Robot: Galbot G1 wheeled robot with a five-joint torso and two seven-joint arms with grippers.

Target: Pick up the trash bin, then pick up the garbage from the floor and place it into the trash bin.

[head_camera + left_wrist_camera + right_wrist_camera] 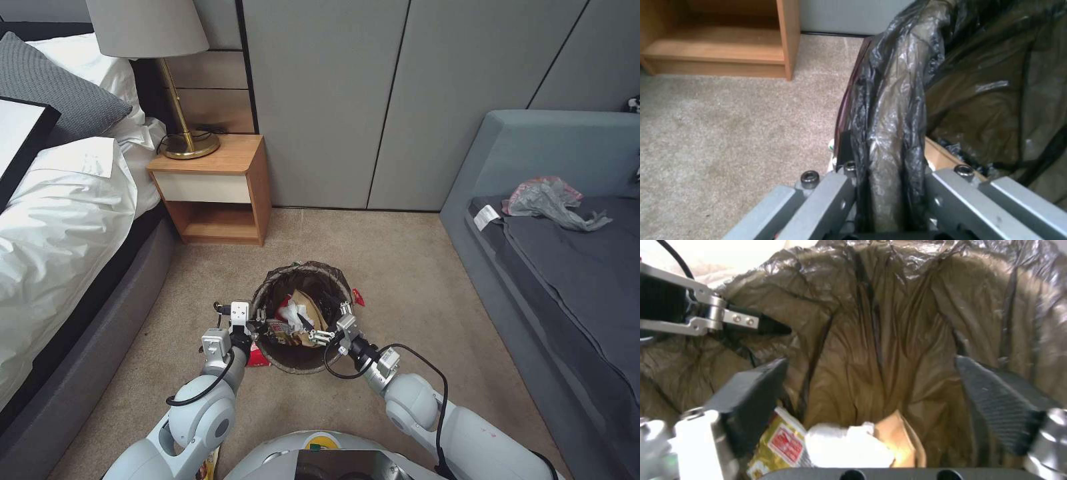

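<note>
The trash bin (303, 363), round with a dark bag liner (889, 110) over its rim, stands on the carpet in front of me. My left gripper (260, 325) is shut on the bin's left rim, one finger (829, 196) outside and the other inside. My right gripper (331, 325) hangs open over the bin's mouth, its pads (751, 396) wide apart and holding nothing. Under it in the bin lie a white tissue wad (849, 443), a yellow wrapper (782, 443) and a brown paper bag (902, 440). A tiny red scrap (358, 298) lies on the floor by the bin's right side. A red-and-white piece of litter (257, 360) lies below the left gripper.
A wooden nightstand (217, 190) with a brass lamp (183, 143) stands behind the bin to the left. A bed (67, 220) runs along the left, a grey sofa (567, 267) along the right. Open carpet (407, 267) lies between them.
</note>
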